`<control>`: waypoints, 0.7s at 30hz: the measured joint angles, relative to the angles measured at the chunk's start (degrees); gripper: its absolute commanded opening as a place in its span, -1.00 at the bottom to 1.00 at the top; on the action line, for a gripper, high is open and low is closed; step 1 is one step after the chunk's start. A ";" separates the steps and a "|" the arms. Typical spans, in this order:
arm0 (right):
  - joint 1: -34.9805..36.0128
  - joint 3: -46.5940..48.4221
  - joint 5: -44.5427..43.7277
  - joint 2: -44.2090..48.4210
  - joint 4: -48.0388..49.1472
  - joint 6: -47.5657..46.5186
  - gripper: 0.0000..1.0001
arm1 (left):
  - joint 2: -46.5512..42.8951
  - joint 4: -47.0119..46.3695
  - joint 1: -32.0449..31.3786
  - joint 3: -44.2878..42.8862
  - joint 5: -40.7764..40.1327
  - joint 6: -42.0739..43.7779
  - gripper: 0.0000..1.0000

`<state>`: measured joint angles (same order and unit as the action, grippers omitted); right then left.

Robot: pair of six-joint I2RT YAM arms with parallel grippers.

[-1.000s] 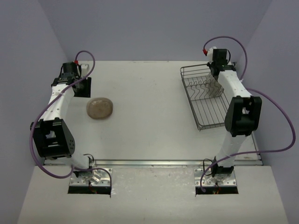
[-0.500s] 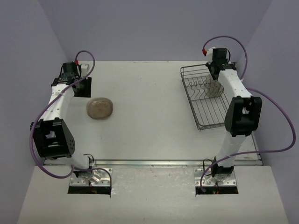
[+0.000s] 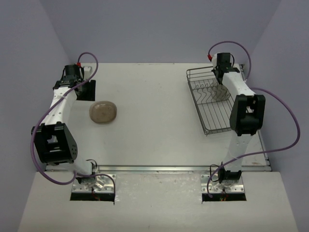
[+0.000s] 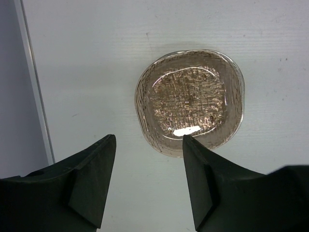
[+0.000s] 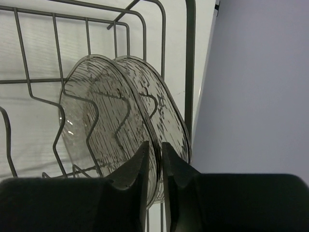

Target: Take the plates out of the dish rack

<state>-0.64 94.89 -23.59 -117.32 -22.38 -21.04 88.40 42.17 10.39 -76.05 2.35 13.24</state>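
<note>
The left gripper [image 4: 148,139] hangs spread above the flat plate [image 4: 189,101] at centre left, while the right gripper [image 5: 155,153], fingers nearly together, straddles a racked plate [image 5: 96,121] rim in the rack [image 3: 210,104] at upper right, though whether it grips is unclear.

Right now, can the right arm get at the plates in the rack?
Probably yes: its fingers sit either side of a rim of the plates standing in the rack, with no wire between them.

I count two plates [image 5: 79,128] standing side by side at the tips of the right claw [image 5: 154,150], inside one dish rack [image 5: 189,58]. Just ahead of the left claw [image 4: 149,140] lies one more plate [image 4: 189,101], possibly a stack; I cannot tell. Two claws in all.
</note>
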 measured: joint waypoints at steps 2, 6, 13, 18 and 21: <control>-0.04 0.00 -0.36 0.02 0.01 0.01 -0.80 | 0.00 0.01 0.00 0.00 0.02 0.00 0.16; 0.41 -0.32 -0.64 0.63 0.01 -0.02 -0.98 | -0.02 0.00 0.00 0.00 0.11 -0.02 0.25; 2.63 -2.13 -2.16 6.25 0.80 -3.08 -1.00 | -0.02 0.02 0.00 0.00 0.56 -0.13 0.55; 4.09 -2.21 -3.89 11.74 3.91 -5.66 -1.00 | -0.41 0.08 0.00 0.00 1.92 -0.26 0.56; 5.13 -1.73 -4.25 14.40 5.20 -6.66 -1.00 | -1.34 0.19 0.01 -0.02 4.51 -0.27 0.56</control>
<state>4.49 93.16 -27.83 -102.92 -17.18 -27.70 87.06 42.36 10.40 -76.07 6.86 12.97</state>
